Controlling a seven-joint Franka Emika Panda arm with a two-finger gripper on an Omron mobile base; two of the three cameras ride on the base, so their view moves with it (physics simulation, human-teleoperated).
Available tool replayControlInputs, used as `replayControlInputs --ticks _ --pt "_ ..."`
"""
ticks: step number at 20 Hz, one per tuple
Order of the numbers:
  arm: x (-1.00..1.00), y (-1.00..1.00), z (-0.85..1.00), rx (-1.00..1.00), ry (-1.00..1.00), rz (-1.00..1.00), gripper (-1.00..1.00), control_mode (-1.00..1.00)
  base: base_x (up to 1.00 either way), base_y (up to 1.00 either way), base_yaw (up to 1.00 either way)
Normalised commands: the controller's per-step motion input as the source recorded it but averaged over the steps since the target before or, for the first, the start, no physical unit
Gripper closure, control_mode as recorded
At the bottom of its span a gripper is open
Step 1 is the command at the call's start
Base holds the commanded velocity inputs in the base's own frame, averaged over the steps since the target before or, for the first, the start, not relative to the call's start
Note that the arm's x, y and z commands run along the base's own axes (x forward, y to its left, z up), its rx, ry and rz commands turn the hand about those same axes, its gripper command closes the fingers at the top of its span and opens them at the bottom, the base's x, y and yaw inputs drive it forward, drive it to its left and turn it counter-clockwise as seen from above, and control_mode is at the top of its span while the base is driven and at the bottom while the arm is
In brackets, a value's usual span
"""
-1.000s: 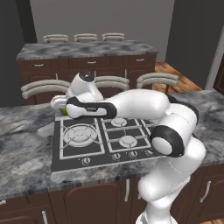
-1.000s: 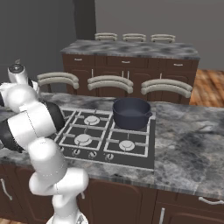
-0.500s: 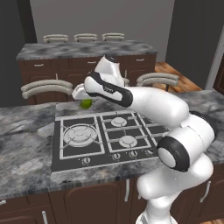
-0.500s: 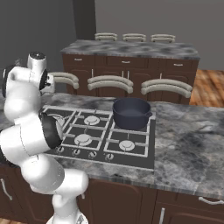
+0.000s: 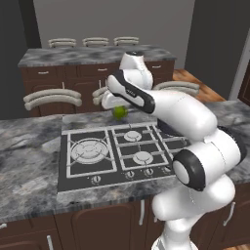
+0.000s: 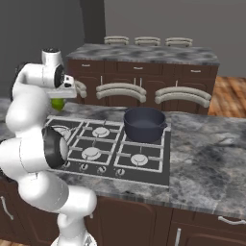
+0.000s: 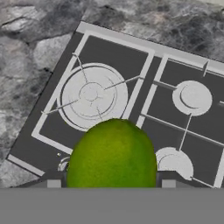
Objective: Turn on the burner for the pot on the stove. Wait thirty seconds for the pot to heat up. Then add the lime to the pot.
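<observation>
The lime (image 5: 119,112) (image 6: 58,103) hangs in the air above the back of the stove (image 5: 88,172) (image 6: 154,169), held between the fingers of my gripper (image 5: 119,108) (image 6: 59,99). In the hand view the lime (image 7: 112,154) bulges up between the two fingertips of the gripper (image 7: 112,181), with the large left burner (image 7: 92,94) and the stove's (image 7: 114,57) grates below it. The dark pot (image 6: 144,124) stands on the back right burner, well to the right of the lime. My arm hides most of the pot in the left base view.
Knobs (image 6: 98,168) line the stove's front edge. Grey marble counter (image 6: 211,163) runs to either side of the stove. Pale chair backs (image 6: 121,90) stand just behind the counter, and a second counter (image 6: 144,54) lies further back.
The arm has swung to the right and risen with the lime, from the stove's back left corner to over its back middle. The pot has stayed put.
</observation>
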Motion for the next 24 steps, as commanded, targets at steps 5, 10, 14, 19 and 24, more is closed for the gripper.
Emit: replayControlInputs --ticks 5,10,14,19,24 --pt "-0.07 -1.00 0.00 -0.03 0.02 0.00 1.00 -1.00 0.00 0.00 0.00" --pt "0.01 -1.00 -0.11 -0.01 0.09 0.00 1.00 -1.00 0.00 0.00 0.00" --pt "0.03 -1.00 -0.18 0.00 0.08 0.00 1.00 -1.00 0.00 0.00 0.00" --pt "0.16 -1.00 -0.02 -0.02 0.09 0.00 1.00 -1.00 0.00 0.00 0.00" --pt "0.17 -0.66 0.25 -0.01 0.07 0.00 1.00 -1.00 0.00 0.00 0.00"
